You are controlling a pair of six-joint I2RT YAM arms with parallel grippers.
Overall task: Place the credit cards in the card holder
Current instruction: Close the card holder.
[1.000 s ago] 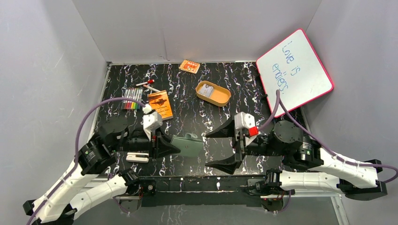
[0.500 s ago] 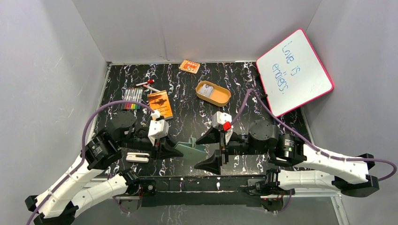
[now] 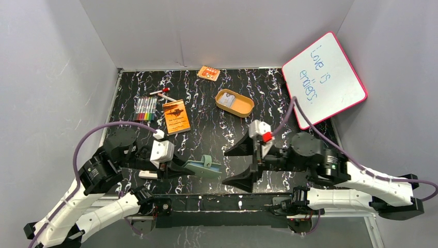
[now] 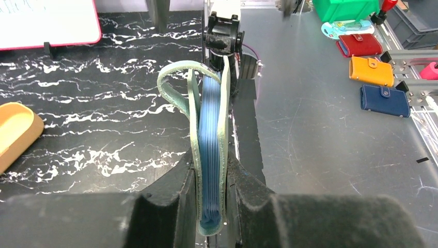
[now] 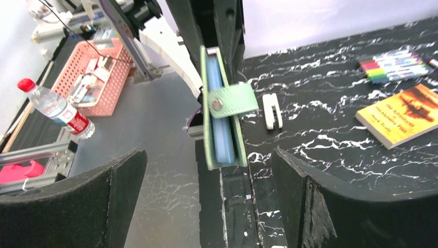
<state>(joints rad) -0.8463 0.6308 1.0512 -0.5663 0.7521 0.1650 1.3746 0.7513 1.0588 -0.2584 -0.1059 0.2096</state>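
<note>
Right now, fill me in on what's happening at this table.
The left hand is clamped on the green card holder, holding it up on edge near the front of the table, with its snap tab undone. The right hand faces it with fingers spread wide and nothing in them. A pale credit card lies in the tan tray at the back, so no card is going into the holder yet.

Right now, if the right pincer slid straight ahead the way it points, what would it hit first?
Probably the card holder, gripped by the left pincer: it sits dead ahead of the right pincer, though the gap is unclear.
</note>
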